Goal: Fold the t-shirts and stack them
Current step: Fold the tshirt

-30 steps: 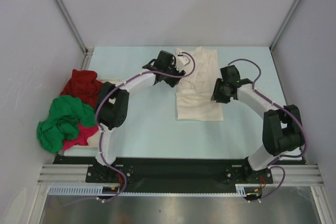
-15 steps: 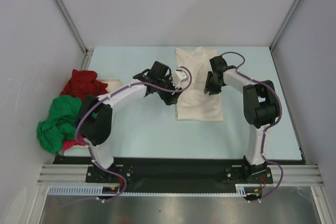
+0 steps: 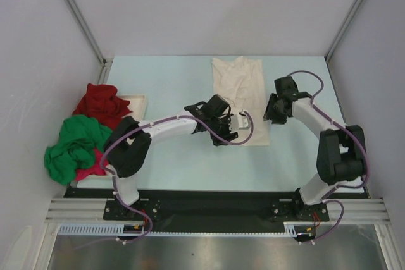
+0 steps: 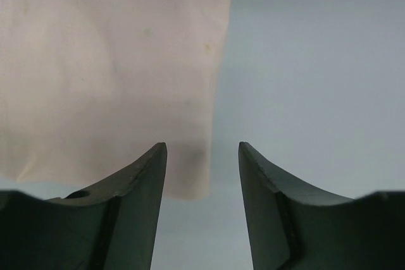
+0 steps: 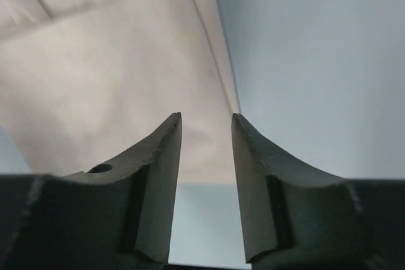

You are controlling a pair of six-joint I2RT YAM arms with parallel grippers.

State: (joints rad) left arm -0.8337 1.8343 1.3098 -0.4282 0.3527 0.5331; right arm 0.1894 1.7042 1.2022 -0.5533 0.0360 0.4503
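Cream-white t-shirt (image 3: 238, 86), corner just ahead of left end effector (image 4: 202, 147)

No legible text, label or number anywhere.

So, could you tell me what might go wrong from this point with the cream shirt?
1. The left gripper is open over only the very edge of the cream shirt; a shallow pinch could slip off.
2. The right gripper, also open, straddles a folded edge; it might catch only the top layer and pull the fold apart.
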